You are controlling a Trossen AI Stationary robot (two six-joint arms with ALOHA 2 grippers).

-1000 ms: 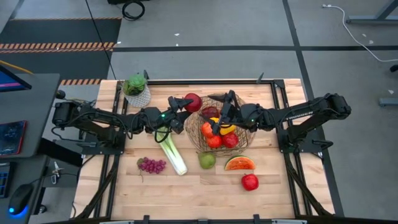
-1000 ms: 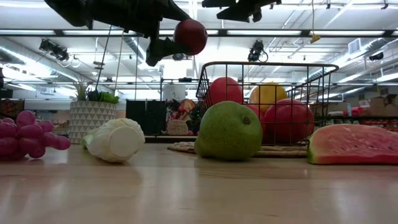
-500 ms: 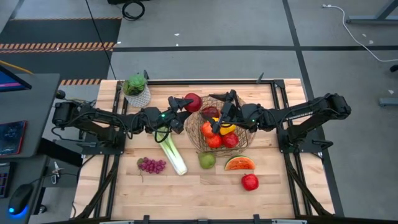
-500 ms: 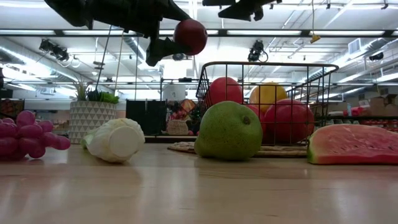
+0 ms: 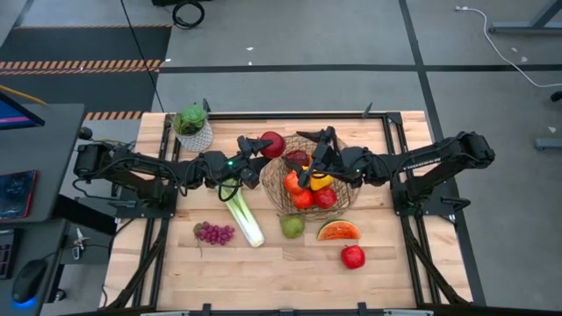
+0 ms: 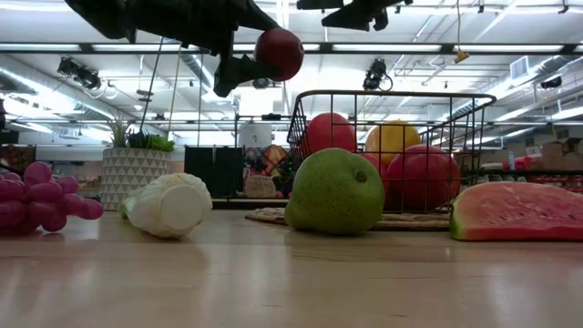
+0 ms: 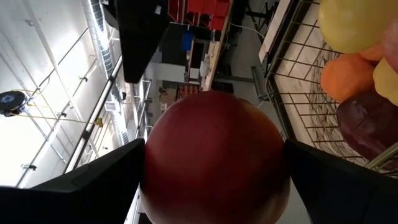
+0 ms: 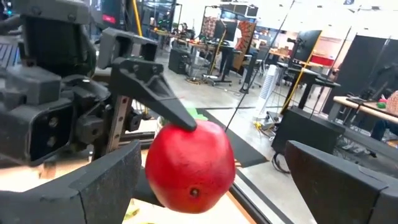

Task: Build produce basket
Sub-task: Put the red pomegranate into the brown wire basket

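Red apple (image 5: 272, 143), green pear (image 5: 291, 226), purple grapes (image 5: 215, 233), tan-brown open-weave basket (image 5: 279, 197).

Robotics lab: workbenches (image 8: 217, 46), exposed ducts (image 7: 102, 37).

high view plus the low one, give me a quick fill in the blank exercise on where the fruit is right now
1. The left gripper is shut on a red ____.
2. The open right gripper hovers above the ____.
3. Between the purple grapes and the green pear lies the long ____.
4. On the table beside the watermelon slice lies a second red ____.

Missing words: apple; basket; leek; apple
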